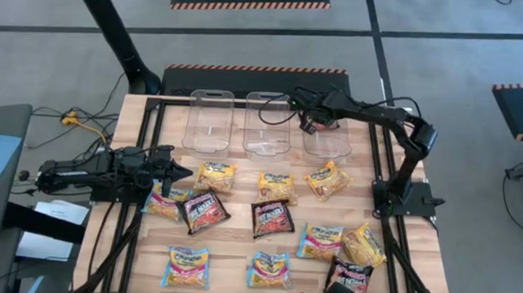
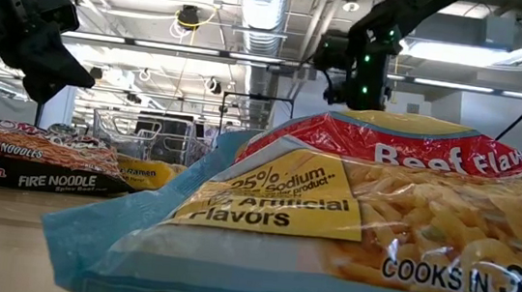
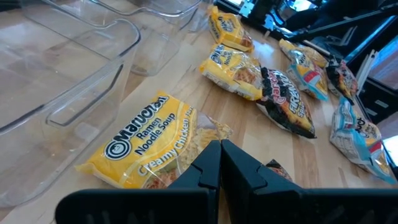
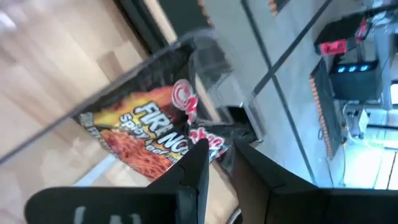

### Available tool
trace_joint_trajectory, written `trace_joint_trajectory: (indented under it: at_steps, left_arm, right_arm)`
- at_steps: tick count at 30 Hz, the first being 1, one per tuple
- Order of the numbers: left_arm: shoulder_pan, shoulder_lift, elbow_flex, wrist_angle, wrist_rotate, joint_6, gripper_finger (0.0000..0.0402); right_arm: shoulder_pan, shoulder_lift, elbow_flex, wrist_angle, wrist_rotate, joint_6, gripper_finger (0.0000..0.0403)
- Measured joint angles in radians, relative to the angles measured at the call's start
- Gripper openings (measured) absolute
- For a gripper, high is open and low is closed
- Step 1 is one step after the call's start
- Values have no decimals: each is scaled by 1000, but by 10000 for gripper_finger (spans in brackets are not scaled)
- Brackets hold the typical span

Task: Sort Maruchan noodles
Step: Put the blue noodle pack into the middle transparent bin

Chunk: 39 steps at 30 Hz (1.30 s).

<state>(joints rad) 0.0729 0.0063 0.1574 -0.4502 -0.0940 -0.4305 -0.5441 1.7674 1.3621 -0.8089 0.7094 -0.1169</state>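
Over rightmost clear plastic bin (image 1: 327,143), right gripper (image 1: 309,124) jaws parting, crinkly black-red Fire Noodle packet (image 4: 146,134) dropping in. Left gripper (image 1: 178,171) clenched, empty, nr yellow packet (image 3: 152,142) on surface. Next: retract, fetch another.

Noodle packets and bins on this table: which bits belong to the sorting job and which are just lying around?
Part of the job:
- yellow packets, like the creamy chicken one
- light blue packets
- black-red fire noodle packets, one at the right gripper over the right-hand clear bin
- the other clear bins
- left gripper, shut

Just lying about:
- yellow cable beside the table
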Motion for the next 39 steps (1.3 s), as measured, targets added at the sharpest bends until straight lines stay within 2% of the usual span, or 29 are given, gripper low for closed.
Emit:
trace_joint_trajectory:
  at_steps: [15, 23, 26, 31, 39]
  left_arm:
    - [0, 0, 0, 1, -19, 0, 8]
    - [0, 0, 0, 40, -23, 10, 76]
    - [0, 0, 0, 105, -29, 46, 110]
    - [0, 0, 0, 247, -98, 71, 155]
    - [0, 0, 11, 427, -99, 134, 165]
  right_arm:
    - [210, -211, 0, 2, 0, 51, 94]
    - [315, -296, 0, 3, 0, 106, 94]
    - [341, -322, 0, 3, 1, 132, 94]
    - [377, -357, 0, 5, 2, 173, 94]
    - [419, -406, 0, 67, 3, 164, 94]
